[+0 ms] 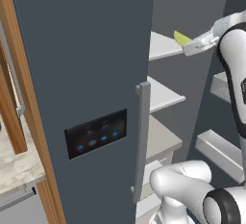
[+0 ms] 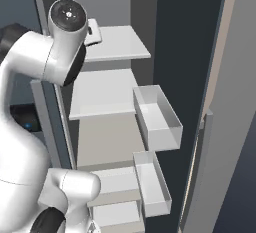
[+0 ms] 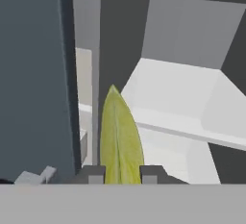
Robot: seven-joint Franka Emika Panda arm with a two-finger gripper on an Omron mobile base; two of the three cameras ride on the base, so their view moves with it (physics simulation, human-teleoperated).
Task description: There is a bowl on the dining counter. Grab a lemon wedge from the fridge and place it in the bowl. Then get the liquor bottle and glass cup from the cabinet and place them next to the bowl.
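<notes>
At the fridge [image 1: 86, 64], one door swung open, my claw [image 1: 194, 46] pinches the lemon wedge [image 1: 182, 38] above the front edge of the top shelf [image 1: 161, 45]. The wedge looks secured; bowl delivery, bottle and cup are still ahead.

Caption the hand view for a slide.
Fingers shut on the lemon wedge, its tip pointing toward the white shelf inside the open fridge.
</notes>
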